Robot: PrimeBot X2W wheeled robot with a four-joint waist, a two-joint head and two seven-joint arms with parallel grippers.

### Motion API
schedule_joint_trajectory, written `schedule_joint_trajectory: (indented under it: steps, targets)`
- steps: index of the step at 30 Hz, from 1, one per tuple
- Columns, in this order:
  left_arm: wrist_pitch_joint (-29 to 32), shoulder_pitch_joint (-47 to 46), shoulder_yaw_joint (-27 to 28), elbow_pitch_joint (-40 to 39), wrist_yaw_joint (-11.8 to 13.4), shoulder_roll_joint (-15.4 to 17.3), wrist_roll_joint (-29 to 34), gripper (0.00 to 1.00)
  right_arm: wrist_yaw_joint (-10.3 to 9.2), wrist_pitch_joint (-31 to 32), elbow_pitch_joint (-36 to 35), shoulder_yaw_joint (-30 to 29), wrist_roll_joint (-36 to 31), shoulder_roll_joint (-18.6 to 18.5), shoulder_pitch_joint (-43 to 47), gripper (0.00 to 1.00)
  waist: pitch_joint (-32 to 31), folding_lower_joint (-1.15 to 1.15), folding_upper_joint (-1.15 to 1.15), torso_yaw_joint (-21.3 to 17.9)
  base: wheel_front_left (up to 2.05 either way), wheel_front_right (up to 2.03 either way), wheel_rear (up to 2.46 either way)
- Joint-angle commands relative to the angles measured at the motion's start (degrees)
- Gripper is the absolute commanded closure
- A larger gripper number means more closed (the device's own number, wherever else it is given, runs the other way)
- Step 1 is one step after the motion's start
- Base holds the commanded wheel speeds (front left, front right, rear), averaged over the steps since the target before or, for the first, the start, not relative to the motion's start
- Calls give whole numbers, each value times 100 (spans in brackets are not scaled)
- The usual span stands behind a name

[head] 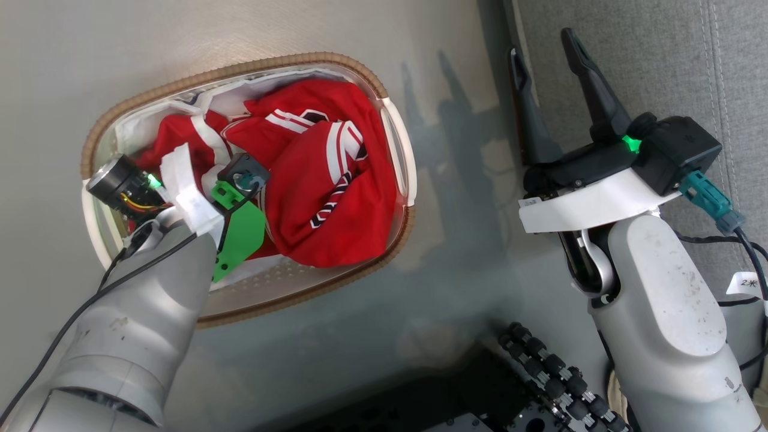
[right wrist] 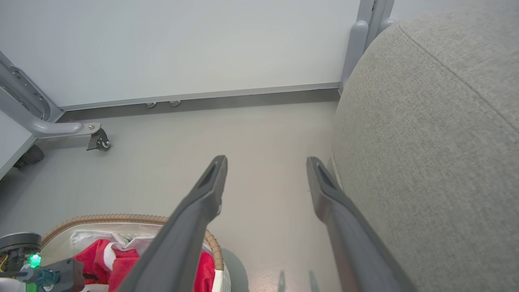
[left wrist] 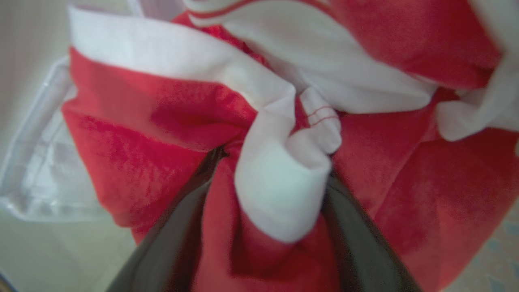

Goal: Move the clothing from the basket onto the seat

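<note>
Left wrist view, left claw [left wrist: 271,166] spread wide — clothing [left wrist: 142,134] bunched inside it

Head: downward. Left wrist: close on clothing [left wrist: 134,121]. Right wrist: low, shares basket [right wrist: 113,217].

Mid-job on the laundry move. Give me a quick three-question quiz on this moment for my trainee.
1. True or false: the red clothing already lies on the grey sofa seat.
2. Where is the left gripper? A) above the seat; B) down in the laundry basket, with red-and-white cloth between its fingers; C) raised well clear of the basket.
3. Fill in: the right gripper is ____ and holds nothing.
Key: 1 false; 2 B; 3 open.
</note>
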Motion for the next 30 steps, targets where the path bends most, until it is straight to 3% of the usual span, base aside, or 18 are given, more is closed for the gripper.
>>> schedule_joint_trajectory:
  steps: [1,8,9,10,11,19,30]
  targets:
    - [97,-102,-34,1,4,-24,36,0,-4,-11,-25,23,47,-14,-91,0,75,0,0,-73,0,0,0]
    - [463,-174,-161,5,70,-137,27,0,-4,-11,-46,93,146,-14,-101,0,144,0,0,-149,0,0,0]
    - [502,-170,-148,6,65,-136,-7,39,-3,-11,-39,105,159,-14,-97,0,142,0,0,-159,0,0,0]
    - [530,-152,-139,6,59,-136,-36,85,-4,-11,-32,106,162,-14,-94,0,137,0,0,-164,0,0,0]
    - [560,-114,-135,7,62,-131,-64,100,-3,-11,-27,94,160,-14,-86,0,125,0,0,-161,0,0,0]
    - [210,179,-134,5,33,-137,-259,100,-4,-11,64,-19,15,-14,20,0,-234,0,0,-24,0,0,0]
    - [-748,804,54,4,-215,-177,-732,100,-4,-11,425,-36,-274,-17,445,0,-1512,0,0,298,0,0,0]
